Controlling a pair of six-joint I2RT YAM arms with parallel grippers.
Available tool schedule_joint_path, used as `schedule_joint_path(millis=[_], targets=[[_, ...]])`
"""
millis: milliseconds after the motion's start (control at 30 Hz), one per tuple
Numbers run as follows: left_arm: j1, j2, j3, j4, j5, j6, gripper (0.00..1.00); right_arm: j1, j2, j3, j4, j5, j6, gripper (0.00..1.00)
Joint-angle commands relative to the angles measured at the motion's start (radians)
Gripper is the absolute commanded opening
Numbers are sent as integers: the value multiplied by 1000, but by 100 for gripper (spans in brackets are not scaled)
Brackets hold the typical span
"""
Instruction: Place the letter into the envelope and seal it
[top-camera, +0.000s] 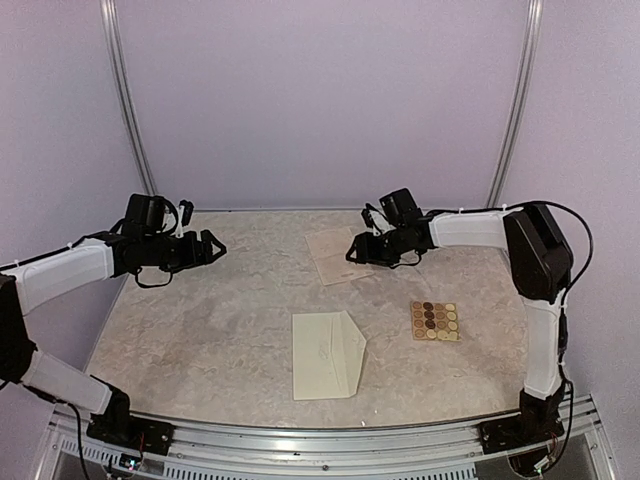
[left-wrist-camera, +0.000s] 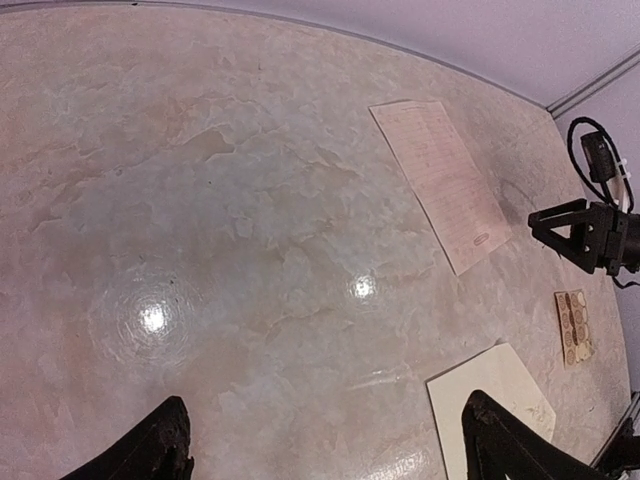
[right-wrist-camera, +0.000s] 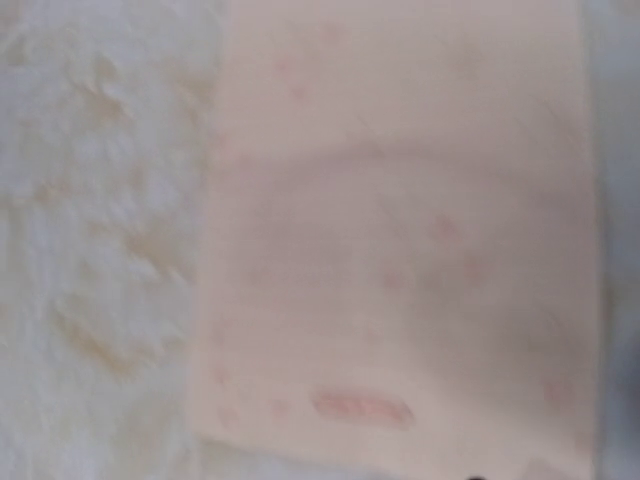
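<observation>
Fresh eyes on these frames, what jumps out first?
The cream envelope lies mid-table near the front edge, pointed flap open to the right. Behind it, the right arm reaches in with its jaws at the right edge of the pinkish letter; whether they grip it is unclear. A sheet of round stickers sits right of the envelope; the left arm hovers at the left, jaws open.

sticker sheet: small, yellow-tan, rows of round stickers, some dark brown, others pale; lies flat on the right side of the table, slightly skewed; table top marbled beige-grey, glossy; two bright light spots on it in the left wrist view; plain lilac wall behind; metal posts at the back corners; aluminium rail along the near edge
</observation>
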Motion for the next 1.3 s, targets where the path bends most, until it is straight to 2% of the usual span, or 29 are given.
schedule_joint_path(millis=[0, 267, 767, 1000, 1267], targets=[[7, 13, 9, 30, 13, 18, 89, -8, 86, 87, -8, -70, -41, 58], [6, 7, 3, 32, 27, 9, 89, -2, 129, 74, -13, -103, -39, 58], [-38, -42, -8, 19, -27, -1, 89, 30, 11, -211, 56, -87, -6, 58], [-116, -70, -16, 18, -89, -30, 89, 98, -120, -421, 87, -52, 61, 58], [-291, -66, -71, 158, -137, -186, 89, 199, -323, -650, 123, -4, 195, 58]])
